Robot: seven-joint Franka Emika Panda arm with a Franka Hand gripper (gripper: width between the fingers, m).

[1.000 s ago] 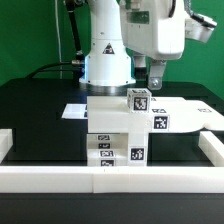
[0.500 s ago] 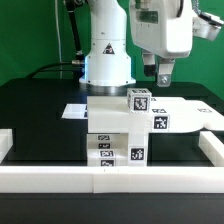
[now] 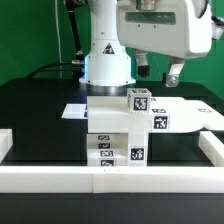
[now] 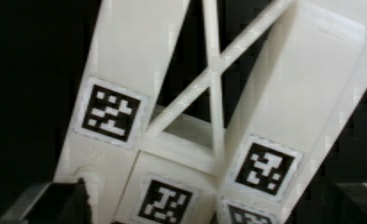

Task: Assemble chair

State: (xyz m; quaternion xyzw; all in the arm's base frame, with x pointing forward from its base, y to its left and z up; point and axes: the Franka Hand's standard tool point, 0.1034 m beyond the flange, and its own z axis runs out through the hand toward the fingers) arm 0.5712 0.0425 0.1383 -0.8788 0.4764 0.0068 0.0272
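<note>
**Ana:** So where is the chair [image 3: 122, 128] sitting right now?

**Ben:** It is standing near the middle of the black table [image 3: 35, 110], stacked up as white blocks with black-and-white tags, and it is pressing against the long white rail [image 3: 60, 178] on the near side. A flat white sheet [image 3: 75, 111] is lying just behind it, toward the exterior view's left.

**Ana:** And the claw?

**Ben:** The claw [image 3: 157, 71] is hanging above the chair, toward the exterior view's right, with its fingers spread wide and nothing between them. It is touching no part.

**Ana:** What is the wrist camera showing?

**Ben:** It is looking straight down on the white slabs, with a thin cross brace [image 4: 212, 70] running between them.

**Ana:** How is it going to handle?

**Ben:** I am guessing it is light, stiff plastic, smooth and a bit slippery, so a part could be twisting out of a loose pinch. I would be taking hold across the flat faces of a thick slab, squarely, and leaving that thin brace alone, since it is looking like the weakest piece.
</note>
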